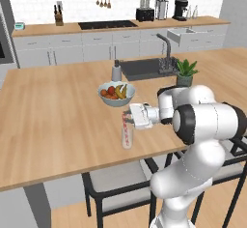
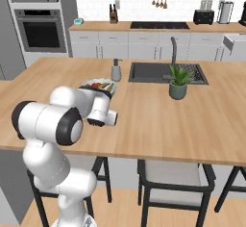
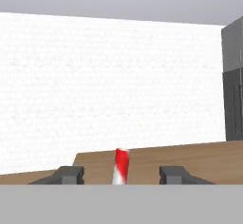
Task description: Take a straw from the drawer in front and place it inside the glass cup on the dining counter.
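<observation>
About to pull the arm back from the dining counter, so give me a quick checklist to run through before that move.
1. Straw inside the glass cup: ok, it stands in the cup with its top above the rim.
2. Gripper free of the straw: ok, fingertips stand apart with gaps on both sides.
3. Glass cup upright on the dining counter: ok.
4. Fruit bowl away from the gripper: ok, it sits behind the cup.
5. Straw resting steadily, not about to tip: cannot tell.
</observation>
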